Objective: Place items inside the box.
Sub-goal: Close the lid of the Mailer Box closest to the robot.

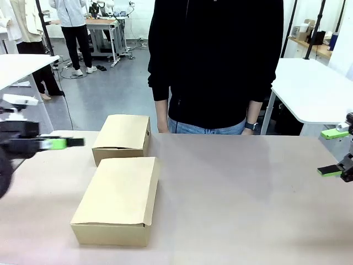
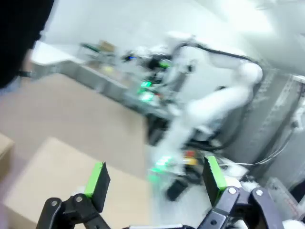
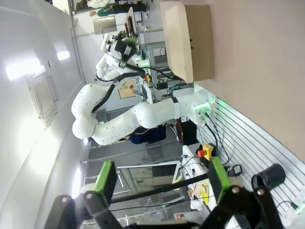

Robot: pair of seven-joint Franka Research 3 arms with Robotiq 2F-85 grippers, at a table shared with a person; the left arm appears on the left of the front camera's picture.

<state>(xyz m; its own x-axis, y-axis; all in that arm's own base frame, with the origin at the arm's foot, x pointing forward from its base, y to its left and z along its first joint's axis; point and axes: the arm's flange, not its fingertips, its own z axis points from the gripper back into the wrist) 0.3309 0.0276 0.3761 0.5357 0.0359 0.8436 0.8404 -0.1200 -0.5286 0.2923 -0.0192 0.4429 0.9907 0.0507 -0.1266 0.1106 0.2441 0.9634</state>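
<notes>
Table (image 1: 231, 193), closed box (image 1: 118, 201), person's wristwatch (image 1: 251, 126)

Matt tan cardboard box (image 1: 118, 201), smaller cardboard box (image 1: 122, 138) alike, on a smooth matt table (image 1: 237, 199).

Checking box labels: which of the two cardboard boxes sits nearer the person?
The smaller box, at the far end; the larger box lies closer to the robot.

no text, label or number readable
</notes>
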